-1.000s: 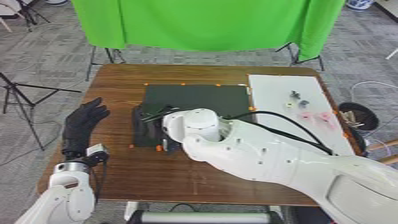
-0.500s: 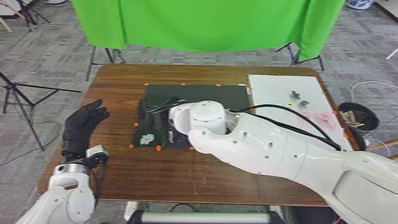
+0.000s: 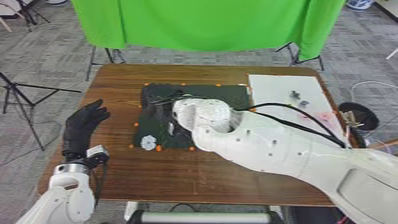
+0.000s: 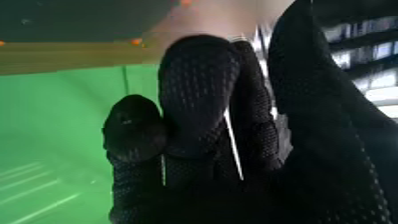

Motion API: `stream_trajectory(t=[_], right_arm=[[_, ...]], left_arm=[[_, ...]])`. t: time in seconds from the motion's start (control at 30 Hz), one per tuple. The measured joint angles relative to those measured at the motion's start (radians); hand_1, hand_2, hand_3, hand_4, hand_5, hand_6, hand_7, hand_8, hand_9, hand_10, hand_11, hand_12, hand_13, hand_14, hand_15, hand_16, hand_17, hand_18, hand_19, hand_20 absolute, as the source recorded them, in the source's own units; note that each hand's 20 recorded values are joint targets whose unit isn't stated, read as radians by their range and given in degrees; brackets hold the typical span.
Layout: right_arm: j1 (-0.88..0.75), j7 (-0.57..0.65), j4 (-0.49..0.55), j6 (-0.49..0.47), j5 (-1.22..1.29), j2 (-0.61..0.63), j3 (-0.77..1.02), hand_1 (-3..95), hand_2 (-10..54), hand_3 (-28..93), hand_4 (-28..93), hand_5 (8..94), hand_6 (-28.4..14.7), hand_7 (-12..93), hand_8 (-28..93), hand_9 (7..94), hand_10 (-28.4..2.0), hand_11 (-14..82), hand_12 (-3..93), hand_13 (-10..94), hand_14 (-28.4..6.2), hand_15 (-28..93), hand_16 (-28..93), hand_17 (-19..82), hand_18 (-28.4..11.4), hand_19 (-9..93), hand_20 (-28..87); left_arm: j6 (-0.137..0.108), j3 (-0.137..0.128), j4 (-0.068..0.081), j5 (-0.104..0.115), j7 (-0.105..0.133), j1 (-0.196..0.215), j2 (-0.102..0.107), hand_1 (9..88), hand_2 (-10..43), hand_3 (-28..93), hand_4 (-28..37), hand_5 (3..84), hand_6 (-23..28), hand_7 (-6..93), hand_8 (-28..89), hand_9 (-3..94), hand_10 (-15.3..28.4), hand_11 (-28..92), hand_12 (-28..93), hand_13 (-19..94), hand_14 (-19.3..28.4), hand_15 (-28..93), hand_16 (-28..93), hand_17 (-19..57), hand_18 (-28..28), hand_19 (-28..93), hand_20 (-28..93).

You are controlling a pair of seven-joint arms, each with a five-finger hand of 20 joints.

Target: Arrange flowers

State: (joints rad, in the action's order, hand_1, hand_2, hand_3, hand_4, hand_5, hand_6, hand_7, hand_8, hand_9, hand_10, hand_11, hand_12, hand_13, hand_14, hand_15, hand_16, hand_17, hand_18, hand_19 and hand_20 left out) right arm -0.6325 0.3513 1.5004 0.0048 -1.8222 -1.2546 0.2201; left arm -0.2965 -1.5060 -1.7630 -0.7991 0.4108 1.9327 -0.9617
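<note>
The right hand is over the dark mat in the head view, partly covered by its own white arm. In the right wrist view, the right hand has loosely extended fingers, with the thumb alongside. I cannot make out any flower in it. A small white flower-like piece lies on the mat's near left corner. Pink flowers lie on the white sheet, partly behind the right arm and its cable. At the table's left side the left hand is open, fingers pointing forward.
Small dark pieces lie on the white sheet. A dark round container stands by the table's right edge. The wooden table extends nearer than the mat, and a green cloth hangs behind it.
The right hand and arm have shifted forward and a little to the right. The white piece at the mat's near left corner has come into sight. The left hand has stayed still.
</note>
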Motion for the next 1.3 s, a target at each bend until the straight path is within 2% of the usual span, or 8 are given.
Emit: stream_trajectory(t=[0.13,0.3,0.37,0.5,0.63,0.83,1.07,1.3], right_arm=[[0.003,0.100,0.072,0.061,0.238,0.021,0.000,36.6,4.4,63,-13,66.9,-3.8,13,-8,80.0,-15.5,12.2,16.0,94,-5.1,46,31,65,-11.6,93,37],[-0.025,0.241,0.144,-0.051,0.466,0.023,0.080,33.9,11.9,59,-12,59.6,-7.0,9,-6,76.8,-17.6,9.9,13.6,94,-6.1,46,30,66,-10.3,93,33],[-0.041,0.263,0.146,-0.080,0.547,0.017,0.117,32.9,13.4,59,-12,56.7,-7.8,8,-6,74.5,-18.2,9.3,12.7,94,-6.4,46,29,67,-10.2,93,32],[-0.056,0.281,0.145,-0.065,0.744,0.015,0.139,31.9,15.2,59,-12,50.4,-9.4,6,-6,71.0,-19.5,8.5,11.5,94,-6.8,46,28,68,-9.7,92,30],[-0.077,0.304,0.150,-0.051,0.900,0.015,0.148,30.4,16.3,58,-12,39.9,-10.6,3,-5,66.4,-21.0,7.7,9.9,94,-7.5,45,26,69,-8.9,90,27],[-0.114,0.324,0.170,-0.054,0.928,0.017,0.158,27.4,16.4,57,-12,29.0,-8.8,2,-4,59.5,-20.8,6.5,8.6,94,-8.3,42,26,68,-9.8,89,26],[-0.132,0.299,0.163,-0.085,0.823,0.018,0.150,26.0,15.7,58,-12,24.8,-5.9,2,-5,53.8,-20.1,5.6,7.9,94,-8.6,41,27,67,-10.8,90,25],[-0.144,0.288,0.134,-0.085,0.796,0.018,0.147,25.3,14.9,59,-12,23.8,-5.2,3,-5,51.7,-19.4,5.6,7.5,93,-8.7,41,28,66,-11.5,90,23]], left_arm=[[0.000,-0.001,-0.001,0.000,-0.001,0.002,0.000,20.6,3.1,69,-28.3,50.4,0.7,17.1,-8,47.9,13.4,20,12,41,16.8,23,-1,10.0,11.1,10,17],[-0.001,-0.004,-0.001,0.000,-0.001,0.003,0.000,20.7,3.1,69,-28.3,50.4,0.6,17.1,-8,48.0,13.4,20,12,41,16.9,23,-1,10.0,11.1,10,17],[-0.001,-0.004,-0.001,0.000,-0.001,0.003,0.000,20.6,3.2,69,-28.3,50.3,0.6,17.1,-8,48.0,13.4,20,12,41,16.8,23,-1,9.9,11.1,10,17],[0.000,-0.003,-0.001,0.000,-0.001,0.003,0.000,20.6,3.2,69,-28.3,50.4,0.6,17.1,-8,47.9,13.5,20,12,41,16.8,23,-1,9.9,11.1,10,17],[0.000,-0.003,-0.001,0.000,-0.001,0.002,0.000,20.6,3.2,69,-28.3,50.3,0.6,17.2,-8,47.9,13.5,20,12,41,16.8,23,-1,9.9,11.1,10,17],[0.000,-0.004,-0.001,0.000,-0.002,0.002,-0.002,20.5,3.2,69,-28.3,50.3,0.4,17.2,-8,48.0,13.5,21,12,41,16.8,23,-1,9.9,11.1,10,17],[0.000,-0.004,-0.001,0.000,-0.003,0.002,-0.004,20.6,3.2,69,-28.3,50.4,0.5,17.3,-8,47.9,13.4,21,12,41,16.8,23,-1,9.9,11.1,10,17],[0.000,-0.005,-0.001,0.000,-0.003,0.002,-0.007,20.5,3.2,69,-28.3,50.4,0.5,17.1,-8,47.8,13.4,21,12,41,16.8,23,-1,9.9,11.2,10,17]])
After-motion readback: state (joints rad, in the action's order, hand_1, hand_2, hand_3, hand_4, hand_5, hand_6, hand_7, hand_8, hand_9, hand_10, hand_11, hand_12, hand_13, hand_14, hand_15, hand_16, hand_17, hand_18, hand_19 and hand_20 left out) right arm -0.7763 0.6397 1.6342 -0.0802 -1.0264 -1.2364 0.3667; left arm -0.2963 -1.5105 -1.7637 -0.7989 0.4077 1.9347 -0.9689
